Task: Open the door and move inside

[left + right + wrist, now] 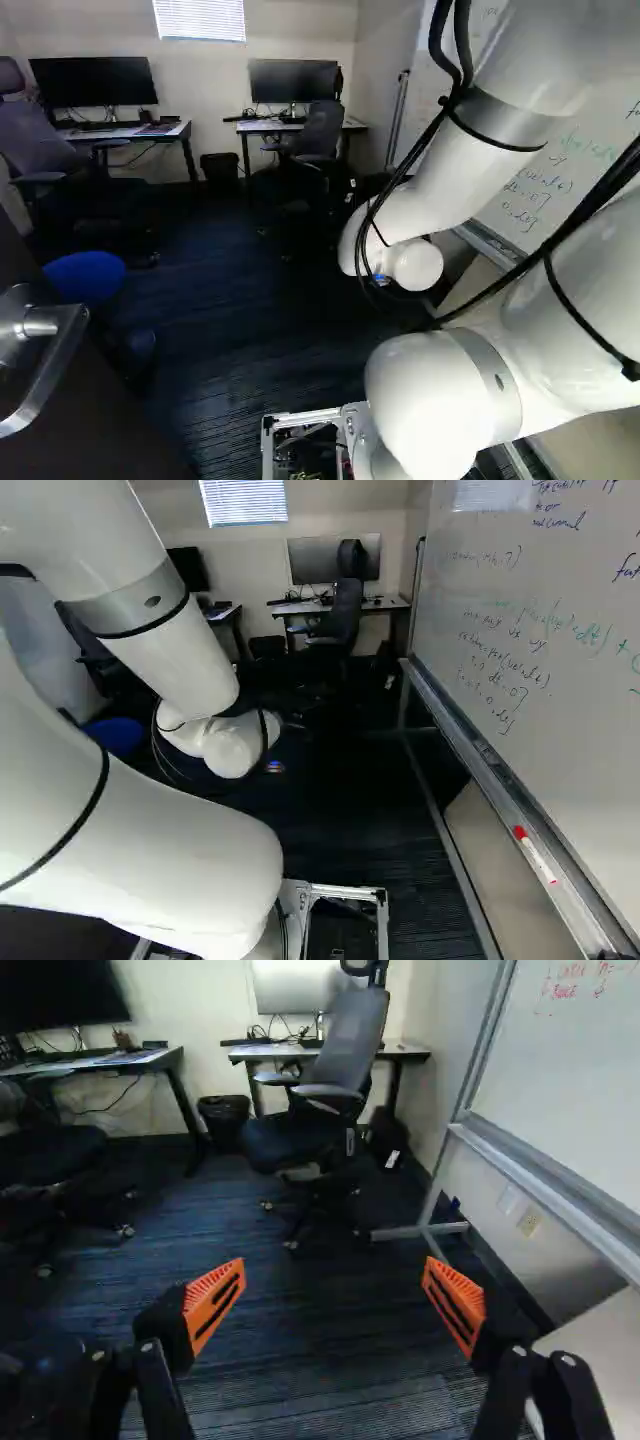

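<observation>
Plainly, the door (105, 425) stands open at the left of the left base view, the gripper (334, 1270) spread wide.
The door's leaf is upright, its free edge slanting toward that view's foot; its metal handle (50, 370) juts off the face, the bent lever's long axis running obliquely along it. Ahead of the gripper is an office chair (320, 1110).

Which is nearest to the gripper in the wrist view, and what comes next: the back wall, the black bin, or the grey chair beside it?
1. Grey chair: straight ahead of the open gripper.
2. Black bin: between the two desks.
3. Back wall: behind the bin, farthest.
</observation>
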